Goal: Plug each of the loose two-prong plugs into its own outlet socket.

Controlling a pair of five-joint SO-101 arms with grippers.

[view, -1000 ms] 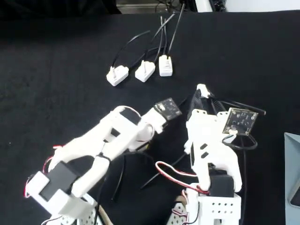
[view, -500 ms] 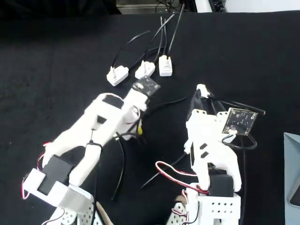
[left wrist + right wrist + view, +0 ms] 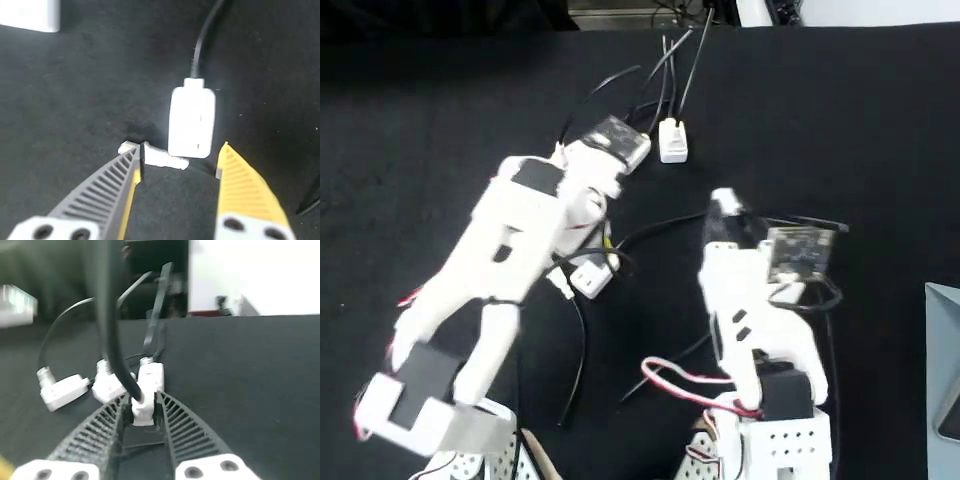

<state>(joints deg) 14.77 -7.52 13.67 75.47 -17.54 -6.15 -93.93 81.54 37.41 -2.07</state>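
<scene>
Three white outlet sockets on black cords lie at the far middle of the black table; the rightmost socket (image 3: 672, 140) lies uncovered. In the right wrist view they sit in a row: (image 3: 62, 390), (image 3: 107, 385), (image 3: 151, 377). My left gripper (image 3: 618, 150) hangs in front of the left two, open, its fingers either side of a further white block. A small white piece (image 3: 157, 158) lies by the grey finger (image 3: 112, 182). My right gripper (image 3: 724, 205) is shut on a white two-prong plug (image 3: 142, 410), a short way in front of the sockets. The plug's black cable (image 3: 112, 315) rises from it.
Another white plug (image 3: 590, 278) lies under the left arm, its black cable (image 3: 575, 360) trailing toward the front. The further white block (image 3: 30, 15) sits under the left gripper. A grey-blue object (image 3: 945, 370) is at the right edge. The table's far right and far left are bare black cloth.
The left arm has swung from the table's middle out toward the left two sockets, uncovering the white plug beneath it. The right arm with its plug has shifted slightly left.
</scene>
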